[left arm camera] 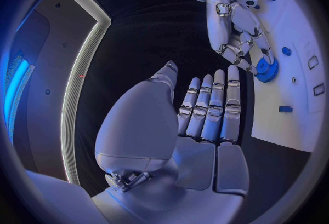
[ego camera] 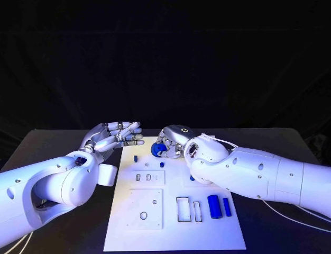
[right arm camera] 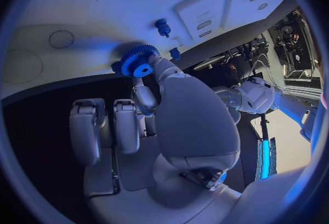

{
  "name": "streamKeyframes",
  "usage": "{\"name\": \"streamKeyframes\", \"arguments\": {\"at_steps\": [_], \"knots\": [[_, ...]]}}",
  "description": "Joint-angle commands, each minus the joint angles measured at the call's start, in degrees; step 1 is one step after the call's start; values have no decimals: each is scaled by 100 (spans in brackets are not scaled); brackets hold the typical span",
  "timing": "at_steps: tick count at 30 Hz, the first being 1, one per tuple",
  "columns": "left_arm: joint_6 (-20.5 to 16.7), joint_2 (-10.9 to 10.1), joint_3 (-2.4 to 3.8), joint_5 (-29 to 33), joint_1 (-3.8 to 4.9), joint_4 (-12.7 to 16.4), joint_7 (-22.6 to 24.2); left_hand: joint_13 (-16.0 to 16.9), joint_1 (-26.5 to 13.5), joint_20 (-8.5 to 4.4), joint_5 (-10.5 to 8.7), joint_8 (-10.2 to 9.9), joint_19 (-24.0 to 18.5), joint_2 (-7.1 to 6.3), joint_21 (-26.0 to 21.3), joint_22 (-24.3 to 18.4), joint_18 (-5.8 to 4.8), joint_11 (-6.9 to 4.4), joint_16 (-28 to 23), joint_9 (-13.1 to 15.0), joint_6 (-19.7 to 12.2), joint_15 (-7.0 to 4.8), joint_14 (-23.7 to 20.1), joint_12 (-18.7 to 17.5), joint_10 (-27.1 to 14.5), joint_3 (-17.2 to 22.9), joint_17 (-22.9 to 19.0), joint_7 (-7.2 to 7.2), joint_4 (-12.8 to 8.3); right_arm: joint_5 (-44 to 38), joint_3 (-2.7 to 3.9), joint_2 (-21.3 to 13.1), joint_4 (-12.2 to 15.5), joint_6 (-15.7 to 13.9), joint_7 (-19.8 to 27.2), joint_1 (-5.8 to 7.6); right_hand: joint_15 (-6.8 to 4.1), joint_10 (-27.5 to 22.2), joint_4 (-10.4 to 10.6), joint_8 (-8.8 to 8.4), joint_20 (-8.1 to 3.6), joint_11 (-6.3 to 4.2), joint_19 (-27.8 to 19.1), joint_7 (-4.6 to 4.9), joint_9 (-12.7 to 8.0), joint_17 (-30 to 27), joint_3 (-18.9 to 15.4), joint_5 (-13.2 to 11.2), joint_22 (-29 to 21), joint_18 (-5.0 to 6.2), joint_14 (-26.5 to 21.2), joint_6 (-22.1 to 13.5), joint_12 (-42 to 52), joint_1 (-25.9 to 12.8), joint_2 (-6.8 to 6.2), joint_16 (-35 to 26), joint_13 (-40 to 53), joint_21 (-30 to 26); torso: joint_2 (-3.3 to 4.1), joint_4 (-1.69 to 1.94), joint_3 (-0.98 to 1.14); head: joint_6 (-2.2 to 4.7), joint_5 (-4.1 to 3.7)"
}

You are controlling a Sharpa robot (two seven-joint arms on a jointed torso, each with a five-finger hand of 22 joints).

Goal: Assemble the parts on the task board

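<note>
The task board (ego camera: 177, 211) is lying flat in the middle of the black counter (ego camera: 51, 148), its long side running away from the robot. The right hand (ego camera: 175, 142) is reaching over the board's far end and is pinching a blue gear (right arm camera: 139, 61) between its thumb and a finger; the gear is sitting at or just above the board surface, and contact with the board cannot be confirmed. The remaining fingers (right arm camera: 88, 128) of that hand are lying side by side, curled short of the gear. The left hand (ego camera: 113, 136) is hovering over the counter just beside the board's far left corner, holding nothing, its fingers (left arm camera: 214, 104) extended straight and lying close together with the thumb standing apart. Two long blue parts (ego camera: 219, 206) are lying side by side on the near right portion of the board, next to rectangular cutouts. A small blue peg (right arm camera: 163, 27) is standing upright on the board near the gear, and another small blue part (ego camera: 162, 164) is lying further toward the middle.
</note>
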Motion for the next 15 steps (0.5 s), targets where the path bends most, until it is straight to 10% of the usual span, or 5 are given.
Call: {"name": "streamKeyframes", "arguments": {"at_steps": [1,15], "knots": [[90,12,5,7,8,20,33,-6,49,27,-33,-39,-30,-10,-1,-8,64,52,-23,-7,7,-5,-30,-24,-1,-16,8,54,6,-75,-3,39,-66,59,26,-10,-13,-9,8,-58,-29,23,320,-68,160,516,61,-5,1143,-110,401,41,-21,-100,-21,25,-14,14,-3,0,3,-3,7],[89,11,5,7,9,18,17,-6,50,29,-33,-41,-34,-9,-3,-9,64,52,-27,-7,7,-4,-32,-26,-1,-17,8,55,7,32,-15,129,-216,93,100,-21,194,-299,129,-654,152,265,242,192,-31,476,-162,-334,1058,-83,386,-712,-293,-434,-231,8,-255,-70,-4,-1,4,17,-1]]}}
